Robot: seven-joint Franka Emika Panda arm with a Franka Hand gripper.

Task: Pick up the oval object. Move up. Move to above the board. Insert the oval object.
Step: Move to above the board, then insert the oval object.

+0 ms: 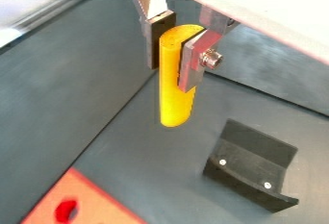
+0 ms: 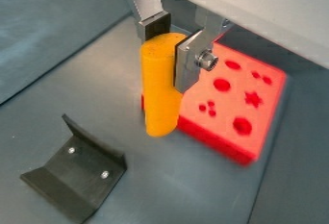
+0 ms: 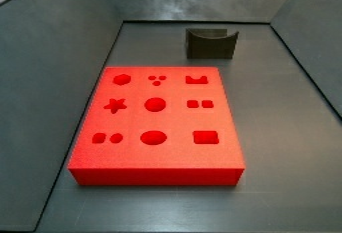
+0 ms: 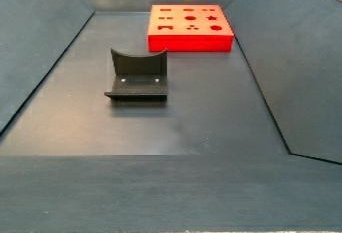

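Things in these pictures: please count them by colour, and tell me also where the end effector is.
Orange-yellow: 1, the oval object, held in the end effector, which is lifted off the floor, seen in both wrist views.
Red: 1, the board.
Dark grey: 1, the fixture.
Total: 3.

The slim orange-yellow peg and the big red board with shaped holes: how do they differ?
The slim orange-yellow peg hangs upright in the air, clamped in the gripper; the thick red board lies flat on the floor. The peg is narrow, smooth and plain; the board is broad, with shaped cutouts in its top. Both are bright, single-coloured pieces.
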